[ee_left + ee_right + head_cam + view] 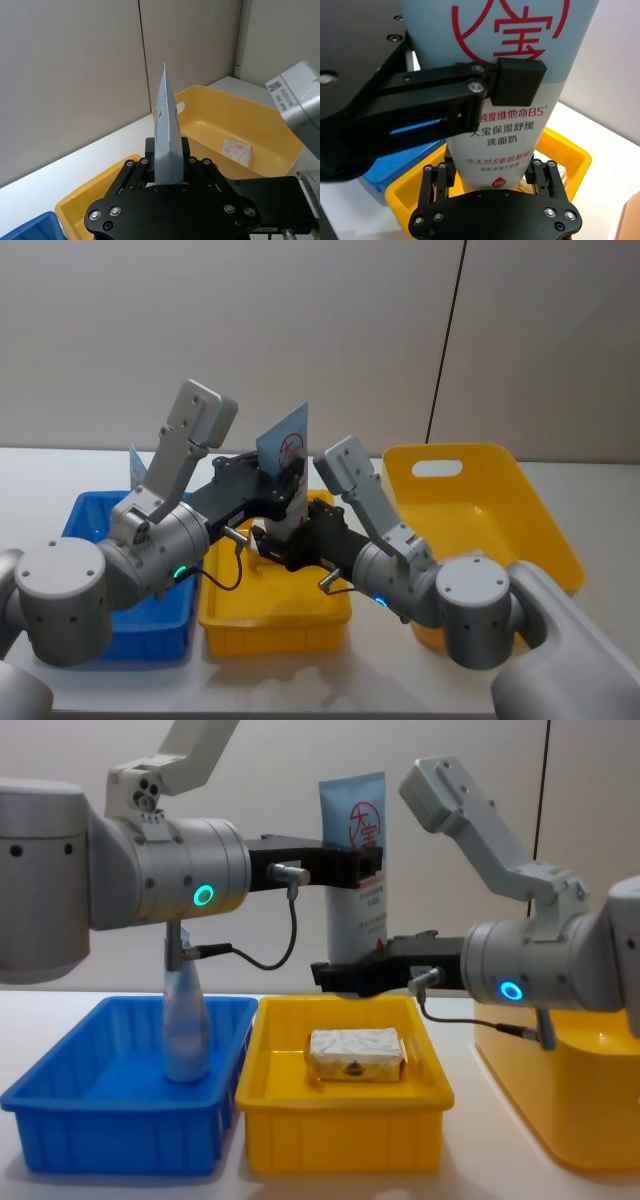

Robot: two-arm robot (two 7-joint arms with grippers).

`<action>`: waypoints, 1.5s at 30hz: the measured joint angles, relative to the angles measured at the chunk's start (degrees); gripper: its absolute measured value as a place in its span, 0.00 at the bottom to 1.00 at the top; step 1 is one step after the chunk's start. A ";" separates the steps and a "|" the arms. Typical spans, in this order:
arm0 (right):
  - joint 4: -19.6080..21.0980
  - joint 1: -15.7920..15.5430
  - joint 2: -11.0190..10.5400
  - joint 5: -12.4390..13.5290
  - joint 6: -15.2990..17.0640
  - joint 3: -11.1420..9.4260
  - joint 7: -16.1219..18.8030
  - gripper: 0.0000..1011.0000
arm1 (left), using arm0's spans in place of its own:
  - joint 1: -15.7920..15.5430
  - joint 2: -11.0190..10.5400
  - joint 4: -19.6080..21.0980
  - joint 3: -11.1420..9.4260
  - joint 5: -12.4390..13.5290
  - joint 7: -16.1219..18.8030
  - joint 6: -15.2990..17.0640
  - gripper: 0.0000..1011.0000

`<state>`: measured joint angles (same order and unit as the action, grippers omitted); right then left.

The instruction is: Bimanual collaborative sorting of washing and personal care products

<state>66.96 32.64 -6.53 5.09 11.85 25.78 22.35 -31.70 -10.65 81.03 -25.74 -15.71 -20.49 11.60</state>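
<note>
A pale-blue squeeze tube with a red round logo stands upright in the air above the yellow tray. My left gripper is shut on its middle, pinching the flat faces; the left wrist view shows the tube edge-on between the fingers. My right gripper is at the tube's lower end, spread wide with a finger close on each side. A second pale-blue tube stands in the blue tray. A silvery wrapped bar lies in the yellow tray. A whitish pouch lies in the basket.
The big yellow basket stands at the right of the table, next to the yellow tray; the blue tray is at the left. Both arms cross over the yellow tray. A grey wall rises behind the white table.
</note>
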 joint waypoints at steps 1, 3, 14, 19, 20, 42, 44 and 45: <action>-0.15 0.12 0.06 0.00 -0.01 0.05 -0.06 0.74 | 0.00 0.00 0.00 0.00 0.00 0.00 0.00 0.22; -0.57 0.43 0.21 0.00 -0.01 0.18 -0.16 0.67 | 0.00 0.00 0.00 0.00 0.00 0.00 0.00 0.22; -0.59 0.78 0.10 0.41 0.43 0.63 -0.39 0.64 | 0.00 0.01 0.00 0.00 0.00 0.01 0.00 0.25; 0.38 0.44 -0.19 0.89 0.78 0.41 -0.66 0.63 | 0.00 0.01 0.00 0.00 0.00 0.00 0.00 0.39; 0.57 0.37 -0.24 0.97 0.85 0.34 -0.72 0.63 | 0.00 0.00 0.00 0.00 0.00 0.00 -0.01 0.41; 6.04 -2.73 -0.33 3.06 6.28 -5.86 -8.79 0.63 | 0.00 0.00 0.00 0.00 0.00 -0.01 0.00 0.99; 6.32 -2.90 -0.20 3.13 7.22 -6.58 -9.93 0.63 | 0.00 0.00 0.00 -0.01 -0.01 0.00 0.00 0.99; 6.46 -2.99 -0.10 3.15 7.63 -7.07 -10.44 0.63 | 0.00 0.00 0.00 0.00 -0.01 0.00 0.01 0.99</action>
<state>73.42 29.65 -6.64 8.24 19.48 18.71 11.91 -31.70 -10.65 81.03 -25.75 -15.72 -20.50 11.61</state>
